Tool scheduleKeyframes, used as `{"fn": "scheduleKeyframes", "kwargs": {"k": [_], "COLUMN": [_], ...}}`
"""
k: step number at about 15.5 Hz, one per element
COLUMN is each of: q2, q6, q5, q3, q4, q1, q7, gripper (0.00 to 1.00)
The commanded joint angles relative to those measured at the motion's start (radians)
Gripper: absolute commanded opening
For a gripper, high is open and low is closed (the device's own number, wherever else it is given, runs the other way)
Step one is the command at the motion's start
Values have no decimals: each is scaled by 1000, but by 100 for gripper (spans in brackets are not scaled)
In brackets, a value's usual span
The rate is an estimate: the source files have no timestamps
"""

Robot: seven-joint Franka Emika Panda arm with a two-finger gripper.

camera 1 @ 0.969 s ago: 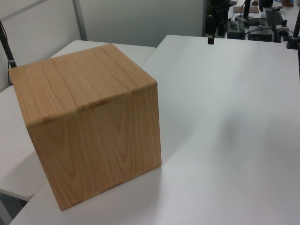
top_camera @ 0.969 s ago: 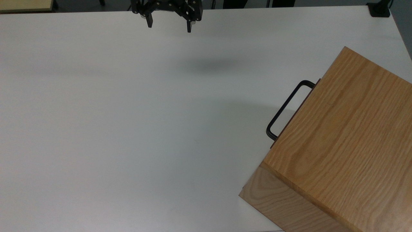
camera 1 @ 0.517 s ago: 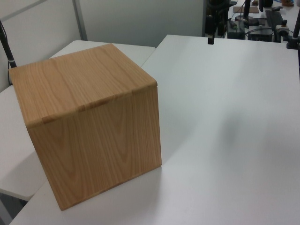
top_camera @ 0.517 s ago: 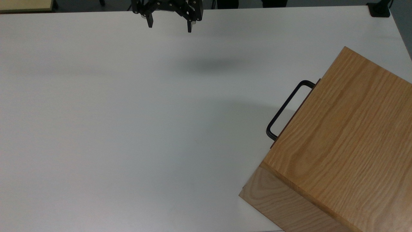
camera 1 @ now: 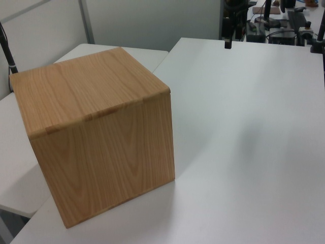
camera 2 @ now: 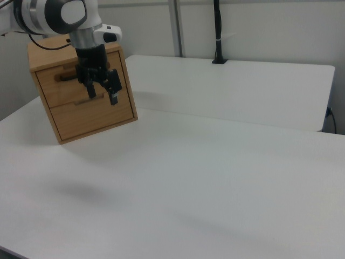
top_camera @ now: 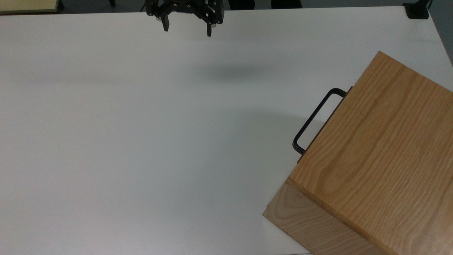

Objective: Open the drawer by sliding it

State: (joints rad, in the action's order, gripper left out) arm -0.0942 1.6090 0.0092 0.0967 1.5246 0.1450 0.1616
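Oak drawer (camera 2: 90, 116) is shut, gripper (top_camera: 187, 31) spread and well apart, so you're approaching: reach its black handle (top_camera: 313, 120).

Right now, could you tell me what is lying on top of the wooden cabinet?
Nothing lies on the cabinet: its oak top is bare in the top and left views. The drawer is closed, so its inside cannot be seen. The open gripper hangs far from the handle.
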Motion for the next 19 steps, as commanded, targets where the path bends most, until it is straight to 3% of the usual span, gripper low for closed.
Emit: {"fn": "scheduleKeyframes", "kwargs": {"k": [1,12,17,19], "q2": [8,5,-54,-84], "q6": [12,-27,-3,84], "q5": [-5,-40,-15,18], "q3": [8,6,6,8], "q4": [17,11,-16,-32], "q1": [11,21,45,59], "q7": [-16,87,286,373], "gripper": [100,100,100,100]}}
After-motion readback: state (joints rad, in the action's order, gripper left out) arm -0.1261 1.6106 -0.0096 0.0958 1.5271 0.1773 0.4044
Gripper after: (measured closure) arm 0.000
